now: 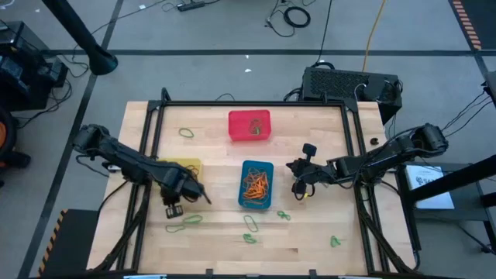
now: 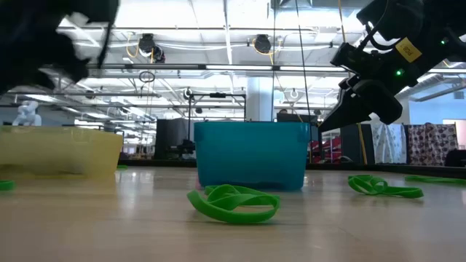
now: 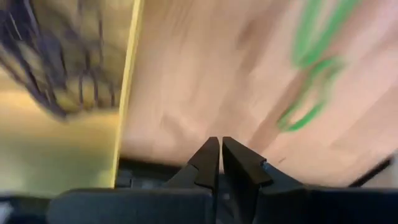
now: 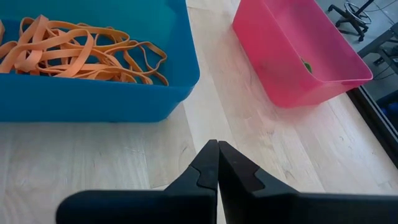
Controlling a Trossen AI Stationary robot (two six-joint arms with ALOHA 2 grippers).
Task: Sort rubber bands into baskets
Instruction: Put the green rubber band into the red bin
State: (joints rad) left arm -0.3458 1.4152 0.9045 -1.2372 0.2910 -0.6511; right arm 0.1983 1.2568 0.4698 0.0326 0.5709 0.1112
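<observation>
The left arm reaches in from the left edge of the overhead frame, bent at the elbow, its pincer (image 1: 203, 197) low over the bench (image 1: 217, 240) just below the yellow basket (image 1: 188, 164) in that frame, left of centre. In its wrist camera the two fingers are pressed nearly together, with nothing seen between them.

The right arm stretches in from the right edge, its pincer (image 1: 291, 166) hovering just right of the blue basket (image 1: 256, 184) at centre. Its fingers are clenched, gripping nothing.

Orange bands (image 4: 81, 53) lie heaped in the blue basket. The red basket (image 1: 249, 125) sits above it in the overhead frame. Green bands (image 1: 186, 221) lie scattered along the lower bench.

A yellow sticker on the right arm carries marks too small to read.
</observation>
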